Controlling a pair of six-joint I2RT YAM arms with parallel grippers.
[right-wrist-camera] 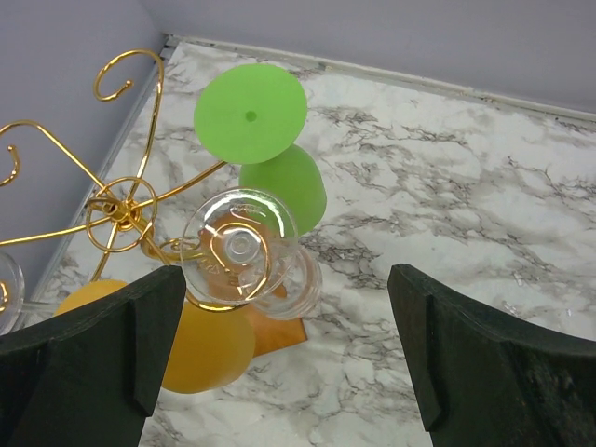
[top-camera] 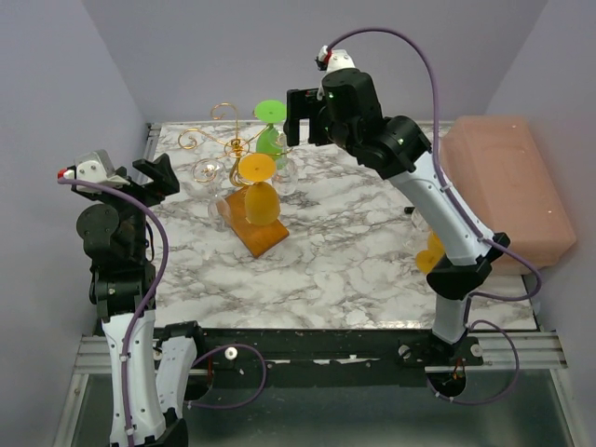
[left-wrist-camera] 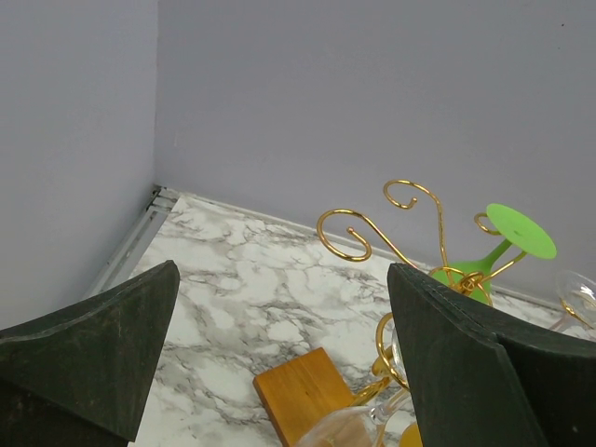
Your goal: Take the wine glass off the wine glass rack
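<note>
Right, not off yet: clear glass [right-wrist-camera: 240, 247] hangs inverted on rack [top-camera: 233, 144] (green glass [right-wrist-camera: 279, 186], orange glass [right-wrist-camera: 209, 349] alongside), back-left of worktop [top-camera: 372, 261]. Right tool [top-camera: 304, 121] hovers above, jaws apart, empty. Left tool [top-camera: 160, 168] apart too, idle.

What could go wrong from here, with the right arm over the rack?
1. The clear glass hangs close between the green glass and the orange glass. The open right gripper could knock a neighbour on its way down.
2. The glass feet sit hooked on the rack. A pull in the wrong direction may drag or tip it, and the open left gripper is off to the side, not steadying it.
</note>
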